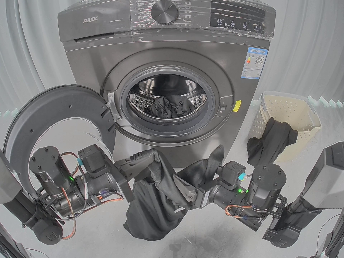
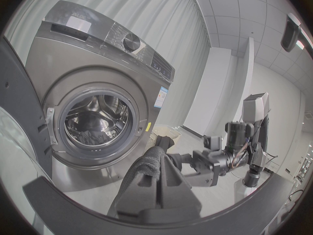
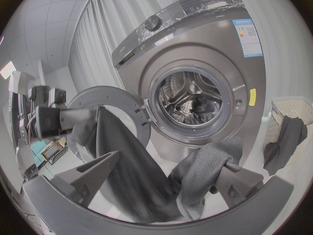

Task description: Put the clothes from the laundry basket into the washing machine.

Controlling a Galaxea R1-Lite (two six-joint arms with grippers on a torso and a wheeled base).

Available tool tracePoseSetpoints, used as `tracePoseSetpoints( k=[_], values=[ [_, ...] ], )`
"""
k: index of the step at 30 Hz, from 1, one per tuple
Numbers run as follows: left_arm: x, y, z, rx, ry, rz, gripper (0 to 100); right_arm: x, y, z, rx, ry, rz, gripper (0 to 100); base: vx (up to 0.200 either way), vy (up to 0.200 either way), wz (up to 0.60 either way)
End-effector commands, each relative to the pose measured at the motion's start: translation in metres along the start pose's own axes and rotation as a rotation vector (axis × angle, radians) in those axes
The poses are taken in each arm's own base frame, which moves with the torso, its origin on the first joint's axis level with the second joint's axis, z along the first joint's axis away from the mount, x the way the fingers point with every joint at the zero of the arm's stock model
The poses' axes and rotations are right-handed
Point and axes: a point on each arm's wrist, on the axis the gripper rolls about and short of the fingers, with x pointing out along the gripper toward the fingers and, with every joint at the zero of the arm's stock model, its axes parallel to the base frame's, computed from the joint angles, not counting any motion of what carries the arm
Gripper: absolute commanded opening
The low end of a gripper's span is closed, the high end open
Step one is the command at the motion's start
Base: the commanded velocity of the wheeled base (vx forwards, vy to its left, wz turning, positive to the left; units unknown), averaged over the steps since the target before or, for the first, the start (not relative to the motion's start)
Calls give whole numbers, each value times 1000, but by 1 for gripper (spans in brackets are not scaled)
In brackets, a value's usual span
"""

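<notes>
A dark garment [image 1: 154, 205] hangs in front of the washing machine [image 1: 107, 65], below its open drum [image 1: 168, 86]. My left gripper [image 1: 152, 156] is shut on the garment's upper edge [image 2: 148, 164]. My right gripper [image 1: 195, 171] stands open beside it, fingers wide apart, with the cloth [image 3: 137, 173] between them and a fold draped over one finger [image 3: 238, 180]. More dark clothes [image 1: 170, 108] lie inside the drum. The cream laundry basket [image 1: 308, 108] stands to the right of the machine, with another dark garment [image 1: 274, 137] hanging over its front rim.
The round machine door [image 1: 53, 108] is swung fully open to the left, close behind my left arm. White curtains hang behind the machine. Bare grey floor [image 1: 215, 233] lies under the hanging garment.
</notes>
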Motion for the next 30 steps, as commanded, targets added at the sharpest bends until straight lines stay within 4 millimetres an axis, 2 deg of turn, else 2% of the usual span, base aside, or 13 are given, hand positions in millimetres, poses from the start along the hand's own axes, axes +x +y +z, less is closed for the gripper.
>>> tracePoseSetpoints(
  k=[1, 8, 12, 15, 16, 19, 27, 30],
  values=[
    [3, 5, 6, 6, -29, 16, 0, -5, -8, -5, -7, 32, -25, 100, 0, 0, 0],
    [3, 9, 10, 13, -45, 38, 0, -10, -16, -13, -16, 76, -58, 100, 0, 0, 0],
    [6, 10, 14, 20, -70, 57, 0, -21, -23, -26, -29, 154, -72, 100, 0, 0, 0],
    [7, 10, 14, 21, -72, 61, 0, -23, -22, -28, -32, 165, -68, 100, 0, 0, 0],
    [9, 10, 18, 26, -93, 73, 0, -32, -23, -36, -44, 216, -64, 100, 0, 0, 0],
    [11, 11, 21, 29, -106, 84, 0, -39, -25, -47, -54, 276, -58, 100, 0, 0, 0],
    [14, 12, 26, 37, -133, 100, 0, -40, -26, -65, -70, 344, -58, 100, 0, 0, 0],
    [17, 13, 30, 39, -155, 125, 0, -32, -25, -71, -71, 342, -55, 100, 0, 0, 0]
  ],
)
